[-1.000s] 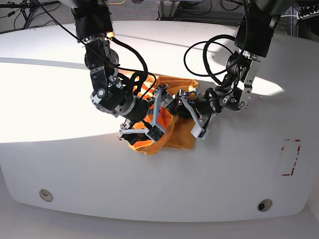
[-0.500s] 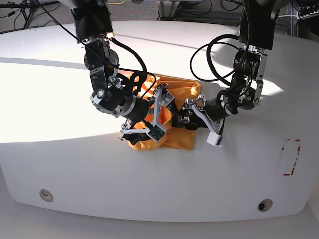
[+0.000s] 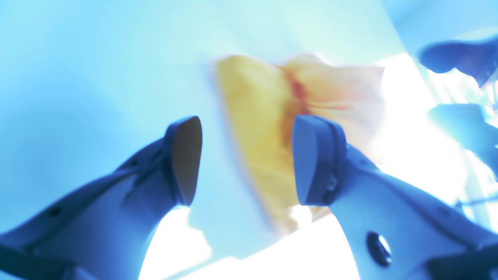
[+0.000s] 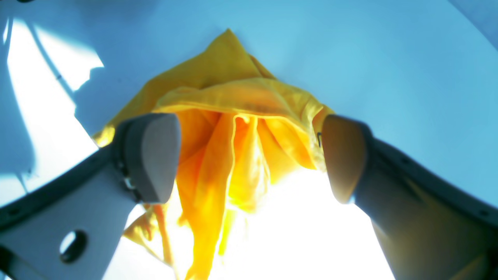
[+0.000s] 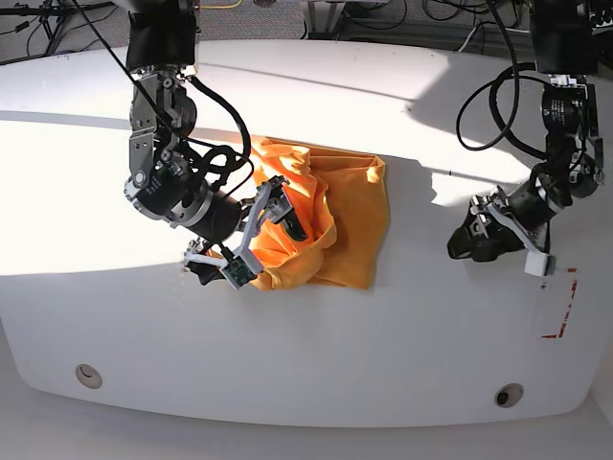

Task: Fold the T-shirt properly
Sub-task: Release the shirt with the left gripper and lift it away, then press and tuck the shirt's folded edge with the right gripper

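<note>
The orange-yellow T-shirt (image 5: 330, 220) lies crumpled in a loose heap on the white table (image 5: 402, 345). My right gripper (image 5: 261, 244) stands open at the shirt's left edge, one finger over the cloth and the other at its lower left corner. In the right wrist view the bunched folds of the T-shirt (image 4: 233, 128) lie beyond the spread fingers (image 4: 155, 155), which grip nothing. My left gripper (image 5: 466, 235) hangs open well to the right of the shirt, apart from it. The left wrist view is blurred, with the T-shirt (image 3: 264, 116) ahead of the open left gripper (image 3: 249, 159).
A red rectangular marking (image 5: 558, 302) sits near the table's right edge. Two round holes (image 5: 88, 374) (image 5: 509, 394) lie close to the front edge. Black cables hang from both arms above the table. Strong sunlight falls across the left side.
My left gripper has drawn away from the shirt to the right, empty. The right arm has shifted a little to the left. The shirt still lies crumpled in about the same place.
</note>
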Available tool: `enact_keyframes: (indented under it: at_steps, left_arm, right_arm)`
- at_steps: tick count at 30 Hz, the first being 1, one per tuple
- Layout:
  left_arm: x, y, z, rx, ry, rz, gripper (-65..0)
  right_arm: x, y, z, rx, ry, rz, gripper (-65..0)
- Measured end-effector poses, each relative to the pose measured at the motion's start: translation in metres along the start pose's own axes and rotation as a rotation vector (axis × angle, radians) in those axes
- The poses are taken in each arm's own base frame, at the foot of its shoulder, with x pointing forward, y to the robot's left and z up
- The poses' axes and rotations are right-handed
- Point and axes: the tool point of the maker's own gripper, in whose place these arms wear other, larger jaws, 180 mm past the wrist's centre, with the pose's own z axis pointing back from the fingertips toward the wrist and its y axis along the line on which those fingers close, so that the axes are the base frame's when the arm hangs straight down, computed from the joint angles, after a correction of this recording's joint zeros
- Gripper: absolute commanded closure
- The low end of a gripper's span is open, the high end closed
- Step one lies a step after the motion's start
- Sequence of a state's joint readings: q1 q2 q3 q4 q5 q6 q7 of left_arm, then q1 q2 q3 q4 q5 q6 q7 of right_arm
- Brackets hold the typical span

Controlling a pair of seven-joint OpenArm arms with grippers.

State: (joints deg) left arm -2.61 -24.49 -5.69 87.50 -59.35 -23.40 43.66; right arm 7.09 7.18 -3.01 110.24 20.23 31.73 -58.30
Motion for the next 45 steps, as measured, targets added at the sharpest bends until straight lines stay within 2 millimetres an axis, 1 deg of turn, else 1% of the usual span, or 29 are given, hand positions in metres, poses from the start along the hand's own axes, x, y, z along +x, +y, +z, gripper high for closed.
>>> enact_keyframes:
  at_steps: [3, 6, 8, 11, 14, 17, 20, 21, 22, 23, 24, 25, 27, 29, 30, 33, 34, 37, 40, 41, 43, 44, 45]
  left_arm:
    - [0.021, 0.027, 0.031, 0.070, -0.056, -0.001, -34.6]
    - [0.032, 0.042, 0.054, 0.112, -0.082, -0.003, -34.6]
    - [0.039, 0.052, 0.069, 0.144, -0.098, -0.006, -34.6]
    - [0.040, 0.060, 0.083, 0.173, -0.094, -0.008, -34.6]
    - [0.039, 0.065, 0.092, 0.188, -0.093, -0.004, -34.6]
    - [0.038, 0.069, 0.098, 0.204, -0.096, 0.002, -34.6]
    - [0.036, 0.073, 0.105, 0.222, -0.101, 0.010, -34.6]
    - [0.035, 0.075, 0.108, 0.230, -0.104, 0.013, -34.6]
    - [0.035, 0.077, 0.111, 0.238, -0.106, 0.016, -34.6]
    - [0.034, 0.079, 0.114, 0.247, -0.109, 0.019, -34.6]
    - [0.034, 0.081, 0.118, 0.256, -0.111, 0.022, -34.6]
    - [0.033, 0.082, 0.120, 0.263, -0.111, 0.024, -34.6]
    - [0.031, 0.083, 0.123, 0.270, -0.108, 0.022, -34.6]
    - [0.031, 0.080, 0.123, 0.267, -0.105, 0.013, -34.6]
    - [0.032, 0.076, 0.123, 0.258, -0.106, 0.006, -34.6]
    - [0.037, 0.071, 0.126, 0.253, -0.118, -0.018, -34.6]
    - [0.039, 0.070, 0.128, 0.255, -0.122, -0.023, -34.6]
    - [0.044, 0.073, 0.133, 0.270, -0.138, -0.028, -34.6]
    - [0.043, 0.074, 0.135, 0.275, -0.137, -0.027, -34.6]
    - [0.042, 0.073, 0.135, 0.274, -0.136, -0.026, -34.6]
    - [0.041, 0.073, 0.135, 0.273, -0.134, -0.024, -34.6]
    - [0.041, 0.073, 0.135, 0.273, -0.134, -0.024, -34.6]
    - [0.041, 0.073, 0.134, 0.273, -0.133, -0.023, -34.6]
  right_arm:
    - [-0.006, -0.003, 0.005, 0.006, -0.007, -0.048, -54.5]
    - [-0.015, -0.008, 0.011, 0.001, -0.011, -0.101, -54.5]
    - [-0.024, -0.008, 0.014, 0.001, -0.001, -0.130, -54.5]
    - [-0.035, -0.001, 0.015, 0.026, 0.011, -0.166, -54.5]
    - [-0.038, 0.012, 0.013, 0.069, 0.003, -0.203, -54.5]
    - [-0.039, 0.030, 0.003, 0.122, -0.001, -0.240, -54.5]
    - [-0.040, 0.054, -0.011, 0.187, 0.012, -0.271, -54.5]
    - [-0.041, 0.057, -0.013, 0.196, 0.017, -0.275, -54.5]
    - [-0.040, 0.070, -0.020, 0.235, 0.018, -0.288, -54.5]
    - [-0.040, 0.076, -0.023, 0.251, 0.021, -0.298, -54.5]
    - [-0.040, 0.087, -0.030, 0.286, 0.028, -0.304, -54.5]
    - [-0.040, 0.092, -0.033, 0.300, 0.034, -0.307, -54.5]
    - [-0.039, 0.108, -0.044, 0.346, 0.059, -0.300, -54.5]
    - [-0.032, 0.121, -0.050, 0.383, 0.058, -0.289, -54.5]
    - [-0.025, 0.129, -0.052, 0.403, 0.050, -0.273, -54.5]
    - [-0.005, 0.153, -0.054, 0.470, 0.017, -0.230, -54.5]
    - [-0.001, 0.157, -0.053, 0.484, 0.008, -0.220, -54.5]
    - [0.011, 0.157, -0.048, 0.477, -0.021, -0.177, -54.5]
    - [0.024, 0.144, -0.040, 0.440, -0.063, -0.142, -54.5]
    - [0.027, 0.136, -0.037, 0.421, -0.077, -0.128, -54.5]
    - [0.026, 0.119, -0.032, 0.392, -0.088, -0.125, -54.5]
    - [0.022, 0.110, -0.031, 0.372, -0.082, -0.125, -54.5]
    - [0.016, 0.097, -0.029, 0.340, -0.071, -0.129, -54.5]
